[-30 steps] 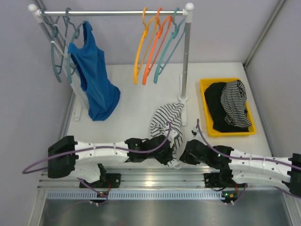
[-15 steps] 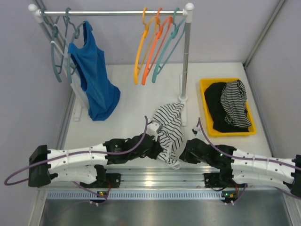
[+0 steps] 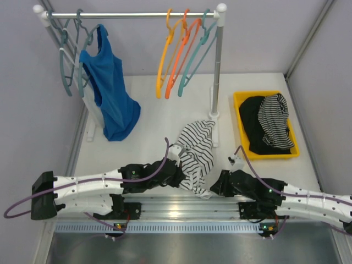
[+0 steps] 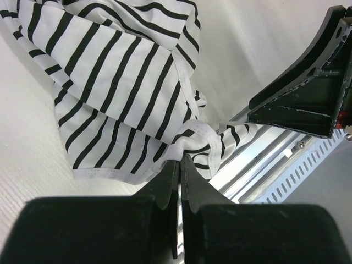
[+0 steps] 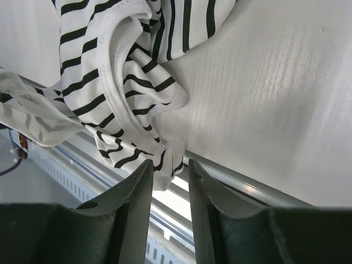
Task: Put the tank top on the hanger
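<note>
Your left gripper [image 4: 180, 160] is clenched on the tank top [image 4: 121, 82]. Its two fingers are pressed together with only a slit between them, and the white hem runs right into the tips. From above, those tips are hard to make out against the fabric's left edge.

The tank top lies crumpled on the bench [image 3: 154, 126] near the front, between your two arms. Its lower end reaches the aluminium rail [image 3: 165, 206] at the bench's near edge.

Your right gripper [image 5: 168, 165] sits at that lower end with its fingers a little apart. A bunched fold of striped hem lies between the tips, but you cannot tell whether they press it or merely flank it.

In the left wrist view, a black angular part [image 4: 308, 88] at the right is cut off by the frame.

At the back, on the clothes rack [image 3: 137, 15], you see from the left some teal hangers [image 3: 67, 69] and a blue top [image 3: 113, 99]. Next comes the hanger [image 3: 159, 71], hanging bare and well apart from the tank top. It is just beside a redder orange hanger [image 3: 177, 60] and a teal hanger [image 3: 193, 60], and their hooks crowd together and are hard to separate.

At the far right, a yellow bin [image 3: 240, 126] holds dark, finely striped clothing [image 3: 272, 124].
</note>
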Motion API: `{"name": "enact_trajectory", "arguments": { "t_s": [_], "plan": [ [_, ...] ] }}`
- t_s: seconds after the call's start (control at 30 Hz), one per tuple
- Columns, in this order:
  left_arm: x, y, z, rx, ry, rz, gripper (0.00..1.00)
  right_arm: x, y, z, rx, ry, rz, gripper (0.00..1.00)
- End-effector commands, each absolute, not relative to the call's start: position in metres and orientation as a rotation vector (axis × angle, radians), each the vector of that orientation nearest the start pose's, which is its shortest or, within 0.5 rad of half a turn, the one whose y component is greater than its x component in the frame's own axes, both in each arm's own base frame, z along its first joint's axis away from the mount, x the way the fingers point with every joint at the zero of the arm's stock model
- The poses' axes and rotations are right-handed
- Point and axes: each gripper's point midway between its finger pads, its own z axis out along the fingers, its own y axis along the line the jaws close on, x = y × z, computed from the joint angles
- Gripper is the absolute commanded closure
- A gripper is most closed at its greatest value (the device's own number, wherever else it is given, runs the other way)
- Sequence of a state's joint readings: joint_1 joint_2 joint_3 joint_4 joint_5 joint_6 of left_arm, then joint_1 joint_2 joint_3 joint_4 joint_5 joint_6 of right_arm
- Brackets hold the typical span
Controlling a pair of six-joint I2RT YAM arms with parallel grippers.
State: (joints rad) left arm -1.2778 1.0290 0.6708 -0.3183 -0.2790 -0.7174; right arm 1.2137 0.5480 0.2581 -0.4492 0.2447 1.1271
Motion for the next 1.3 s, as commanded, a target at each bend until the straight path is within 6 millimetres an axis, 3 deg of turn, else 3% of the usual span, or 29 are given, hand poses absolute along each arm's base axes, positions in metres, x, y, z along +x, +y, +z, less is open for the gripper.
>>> {"name": "enact_trajectory", "arguments": {
  "t_s": [0.0, 0.33, 0.53, 0.77, 0.9, 1.27],
  "plan": [
    [0.115, -0.289, 0.135, 0.439, 2.261, -0.773, 1.00, 0.081, 0.218, 0.071, -0.020, 2.392, 0.994, 0.68],
    [0.119, -0.285, 0.133, 0.422, 2.270, -0.758, 1.00, 0.075, 0.223, 0.060, -0.100, 2.339, 1.072, 0.68],
    [0.121, -0.283, 0.130, 0.417, 2.281, -0.751, 1.00, 0.073, 0.226, 0.075, -0.140, 2.254, 1.156, 0.60],
    [0.124, -0.282, 0.129, 0.405, 2.289, -0.753, 1.00, 0.065, 0.229, 0.073, -0.224, 2.237, 1.202, 0.62],
    [0.128, -0.281, 0.129, 0.385, 2.298, -0.755, 1.00, 0.062, 0.227, 0.062, -0.284, 2.269, 1.155, 0.63],
    [0.139, -0.279, 0.126, 0.361, 2.321, -0.760, 1.00, 0.060, 0.232, 0.060, -0.319, 2.270, 1.157, 0.58]
  ]
}}
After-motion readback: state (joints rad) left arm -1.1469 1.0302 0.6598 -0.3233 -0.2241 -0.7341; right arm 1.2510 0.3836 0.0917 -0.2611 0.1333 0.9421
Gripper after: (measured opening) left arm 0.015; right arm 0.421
